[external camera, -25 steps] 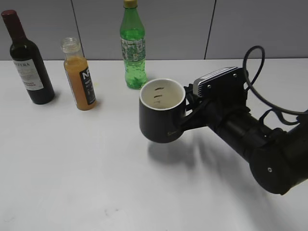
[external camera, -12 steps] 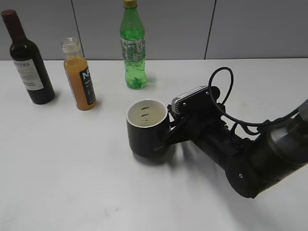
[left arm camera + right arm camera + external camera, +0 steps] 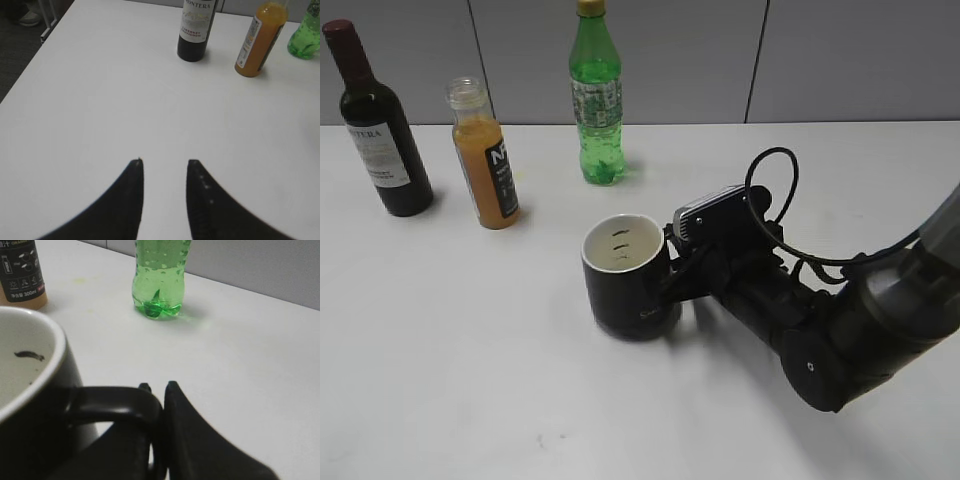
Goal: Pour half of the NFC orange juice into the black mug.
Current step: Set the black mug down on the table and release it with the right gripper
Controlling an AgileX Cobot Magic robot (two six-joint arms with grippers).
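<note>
**Mug on table by its handle; juice not yet taken**

The right gripper [image 3: 159,386] has its fingers pinched on the mug [image 3: 625,275] handle; the mug sits upright on the table [image 3: 470,350] at centre. The juice [image 3: 486,160] stands at about 10 o'clock from the mug, well apart, uncapped and mostly full. The left gripper [image 3: 164,161] hovers with fingers slightly spread, holding nothing.

Judgement: the thin plastic bottle is light, may dent and spill if squeezed hard; grip mid-body on the label. The mug is stiff, heavier and breakable.
</note>
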